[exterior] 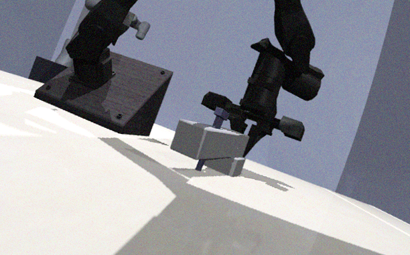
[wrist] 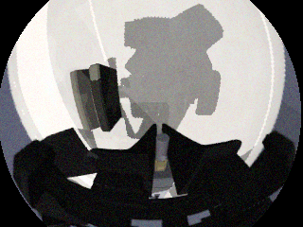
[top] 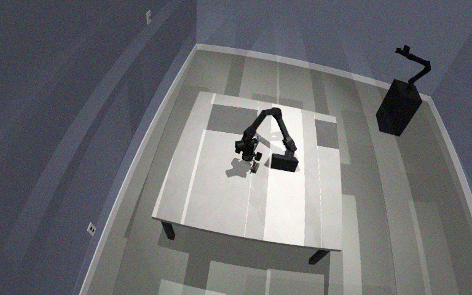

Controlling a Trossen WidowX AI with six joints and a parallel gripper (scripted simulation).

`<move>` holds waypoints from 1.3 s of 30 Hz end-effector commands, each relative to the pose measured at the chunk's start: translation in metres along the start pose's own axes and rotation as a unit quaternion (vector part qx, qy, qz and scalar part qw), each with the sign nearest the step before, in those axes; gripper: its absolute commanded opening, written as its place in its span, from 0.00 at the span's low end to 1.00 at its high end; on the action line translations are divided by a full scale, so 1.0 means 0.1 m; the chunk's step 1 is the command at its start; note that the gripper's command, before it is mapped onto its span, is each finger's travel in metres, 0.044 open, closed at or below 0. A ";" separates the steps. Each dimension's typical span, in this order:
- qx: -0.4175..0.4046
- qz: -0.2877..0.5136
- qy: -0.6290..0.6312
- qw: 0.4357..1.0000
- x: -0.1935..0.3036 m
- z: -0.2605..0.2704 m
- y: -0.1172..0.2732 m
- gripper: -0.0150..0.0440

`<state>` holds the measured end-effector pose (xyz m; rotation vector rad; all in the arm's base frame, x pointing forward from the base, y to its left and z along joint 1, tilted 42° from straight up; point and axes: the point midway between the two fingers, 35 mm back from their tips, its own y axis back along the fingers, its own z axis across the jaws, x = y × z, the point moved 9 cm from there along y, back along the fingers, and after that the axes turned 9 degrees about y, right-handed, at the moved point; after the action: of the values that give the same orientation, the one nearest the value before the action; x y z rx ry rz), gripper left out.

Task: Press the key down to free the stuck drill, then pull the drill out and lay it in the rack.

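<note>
A grey block fixture [exterior: 188,139] stands on the table, with a blue square-headed key [exterior: 221,114] passing down through it; the key's lower end shows beneath the block. My gripper [exterior: 246,154] [wrist: 158,127] is low behind the block in the exterior view, its fingers nearly together. In the wrist view they are shut on a slim grey cylinder with a gold band, which looks like the drill [wrist: 162,150]. The block hides the drill and most of the fingertips in the exterior view. A small dark rack [top: 255,167] [wrist: 109,99] stands close beside the gripper, to the left in the wrist view.
My arm rises from a dark sloped base [top: 283,162] [exterior: 139,86] close to the fixture. The white table [top: 216,208] extends well beyond the rack. A second arm on a black pedestal [top: 398,107] stands beyond the table, at the right of the top view.
</note>
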<state>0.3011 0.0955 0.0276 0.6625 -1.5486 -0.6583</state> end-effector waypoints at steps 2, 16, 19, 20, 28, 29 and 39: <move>0.003 -0.003 -0.002 1.000 -0.08 -0.02 0.03 0.25; 0.003 -0.004 -0.002 1.000 -0.28 -0.06 0.06 0.25; 0.003 -0.004 -0.002 1.000 -0.31 -0.06 0.06 0.25; 0.001 -0.002 -0.001 1.000 -0.27 -0.05 0.03 0.30; 0.001 -0.002 -0.001 1.000 -0.27 -0.05 0.03 0.65; 0.001 -0.002 -0.001 1.000 -0.27 -0.05 0.03 0.70; 0.003 -0.004 -0.002 1.000 -0.22 -0.05 0.02 1.00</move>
<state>0.3081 0.1151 0.0143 0.6738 -1.5550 -0.6650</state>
